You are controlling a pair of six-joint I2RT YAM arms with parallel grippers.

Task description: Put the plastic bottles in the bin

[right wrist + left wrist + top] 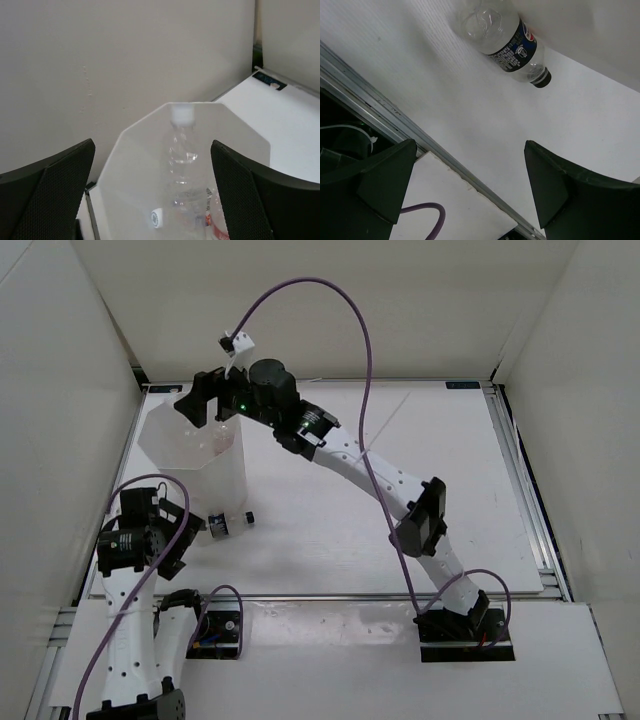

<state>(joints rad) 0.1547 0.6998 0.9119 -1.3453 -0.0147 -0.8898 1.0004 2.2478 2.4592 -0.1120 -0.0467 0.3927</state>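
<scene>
Black right jaws stand wide apart, gripping nothing, above the bin (127,172), with a clear white-capped bottle (182,150) upright inside it. Left jaws, likewise spread and empty, hover over the table (470,115). The dark-capped bottle (505,35) lies there beside the bin's foot.

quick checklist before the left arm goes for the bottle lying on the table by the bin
1. Right gripper empty: ok. Its jaws are wide apart over the bin, with a white-capped bottle below them inside it.
2. All bottles binned: not ok. The dark-capped bottle lies on its side on the table beside the bin.
3. Left gripper open and empty: ok.
4. Left gripper lined up on that bottle: not ok. It lies beyond the fingertips, at the top of the left wrist view.
5. Gap between that bottle and the bin wall: cannot tell.
</scene>
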